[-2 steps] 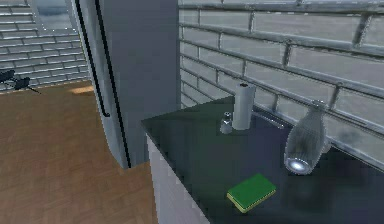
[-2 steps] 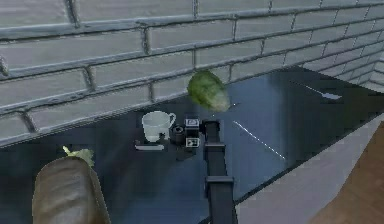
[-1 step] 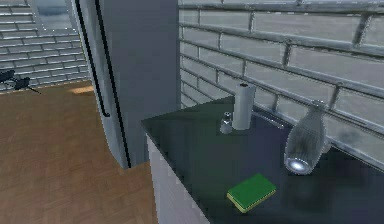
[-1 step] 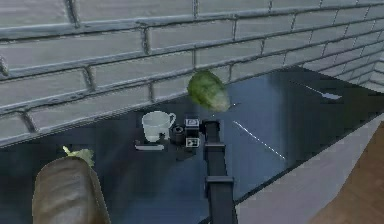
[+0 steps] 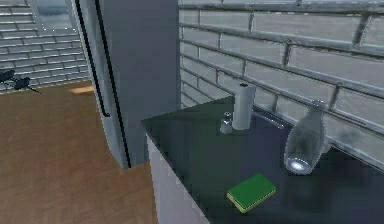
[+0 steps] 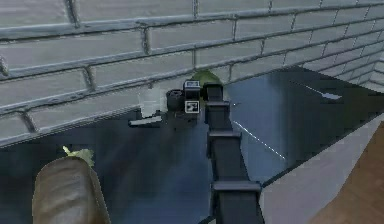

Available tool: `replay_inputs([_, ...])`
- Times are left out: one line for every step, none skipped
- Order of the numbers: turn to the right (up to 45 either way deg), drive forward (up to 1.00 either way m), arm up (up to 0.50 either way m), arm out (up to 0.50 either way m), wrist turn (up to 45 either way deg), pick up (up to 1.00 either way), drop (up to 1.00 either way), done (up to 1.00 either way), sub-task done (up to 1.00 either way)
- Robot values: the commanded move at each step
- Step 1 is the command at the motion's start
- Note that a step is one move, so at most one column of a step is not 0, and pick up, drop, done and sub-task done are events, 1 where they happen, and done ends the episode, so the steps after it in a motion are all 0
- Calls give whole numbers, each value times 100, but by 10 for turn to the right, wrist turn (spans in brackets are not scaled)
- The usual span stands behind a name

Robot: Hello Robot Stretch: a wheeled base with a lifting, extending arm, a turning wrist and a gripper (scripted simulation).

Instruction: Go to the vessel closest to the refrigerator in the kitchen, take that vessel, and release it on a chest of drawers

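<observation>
Nearest the lens in the arm side view sits a brown rounded lump (image 6: 68, 188) with a green tip. It rests on the dark countertop (image 6: 300, 120), well short of the fingers and off to their left in the picture. Beside it the arm (image 6: 230, 170) runs out across the counter as a dark square bar to its two white marker squares (image 6: 188, 98). Their black marks are patterns, not words, and I can make out no label or lettering anywhere else. Just left of the markers is the gripper (image 6: 150, 116), with a pale upright thing (image 6: 150, 100) at or behind its fingers. Whether they touch it, how they are set, and whether they hold anything cannot be told. I judge the arm reaches this far because what it is after stands hard against the brick wall (image 6: 100, 50). A green scrap (image 6: 205, 78) lies just right of the fingers by that wall, and a thin utensil (image 6: 322, 93) lies well apart to their right. In the forward view a green sponge (image 5: 251, 192) lies near the counter's front and a clear glass vase (image 5: 305, 140) stands farther back. Beyond them is a white cylinder (image 5: 243, 105) with a small grey cup-like thing (image 5: 227, 122) just beside it. These two stand closest to the grey refrigerator (image 5: 130, 70), but the glass vase is probably what the task wants taken.
</observation>
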Motion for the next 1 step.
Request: replay_inputs([0, 0, 6, 0, 0, 0, 0, 0, 0])
